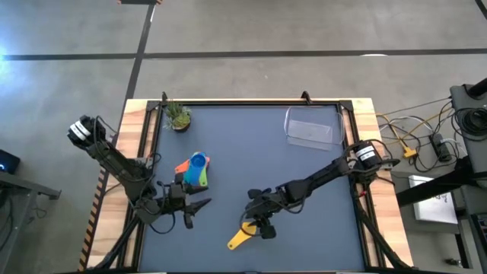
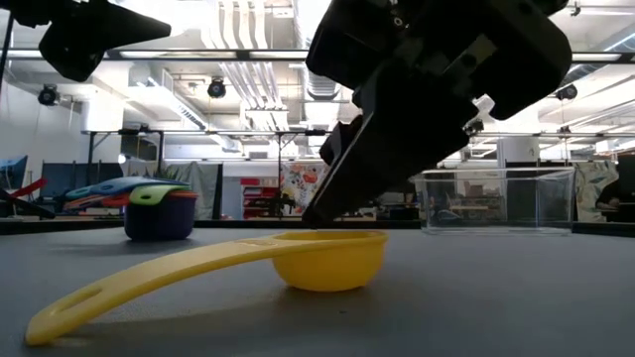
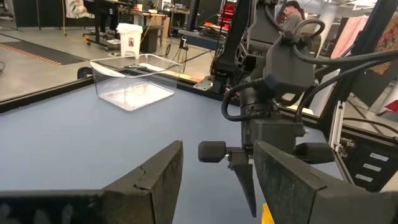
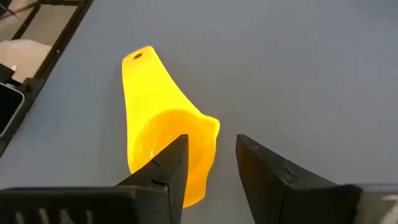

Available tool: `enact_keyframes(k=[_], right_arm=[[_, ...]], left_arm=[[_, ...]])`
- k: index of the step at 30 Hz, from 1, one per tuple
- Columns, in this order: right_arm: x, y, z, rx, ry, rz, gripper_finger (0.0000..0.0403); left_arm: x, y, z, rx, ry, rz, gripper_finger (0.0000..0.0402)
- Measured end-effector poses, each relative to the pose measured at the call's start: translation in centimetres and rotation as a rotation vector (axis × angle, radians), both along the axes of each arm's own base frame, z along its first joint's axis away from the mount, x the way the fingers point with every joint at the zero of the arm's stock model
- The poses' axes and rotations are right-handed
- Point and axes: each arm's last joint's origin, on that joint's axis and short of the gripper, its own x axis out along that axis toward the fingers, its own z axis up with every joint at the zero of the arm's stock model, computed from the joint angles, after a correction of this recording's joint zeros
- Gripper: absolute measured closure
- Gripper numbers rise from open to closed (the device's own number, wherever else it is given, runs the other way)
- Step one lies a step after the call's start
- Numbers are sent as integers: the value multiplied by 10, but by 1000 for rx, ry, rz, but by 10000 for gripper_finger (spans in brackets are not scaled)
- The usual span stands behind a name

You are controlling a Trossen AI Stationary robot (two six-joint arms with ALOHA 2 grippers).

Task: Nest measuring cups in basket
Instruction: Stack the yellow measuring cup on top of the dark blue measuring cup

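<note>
The bench point(image 1: 251, 144) has a dark blue top and a wooden edge. Around the bench lies a grey floor point(image 1: 304, 30) with dark lines. Past the bench, the room has white pipes point(image 2: 238, 30) and lamps point(image 2: 216, 87) overhead. A white bucket point(image 3: 129, 38) stands far behind the bench.

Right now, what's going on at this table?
The right claw is open at the yellow cup, one finger inside the bowl and one outside its rim, not closed on it. The left claw waits open near the front-left. A stack of nested cups sits mid-left; the clear basket at the back right holds none.
</note>
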Motion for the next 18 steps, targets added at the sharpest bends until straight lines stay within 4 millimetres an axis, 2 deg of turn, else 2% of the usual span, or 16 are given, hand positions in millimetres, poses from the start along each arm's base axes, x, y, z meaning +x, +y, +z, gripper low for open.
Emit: enact_keyframes(k=[8, 18], right_arm=[[-1, 1, -6, 22, 38, 37, 328], [1, 4, -27, 50, 96, 45, 307]], left_arm=[[0, 0, 0, -1, 0, 0, 222], [0, 0, -1, 1, 2, 0, 222]])
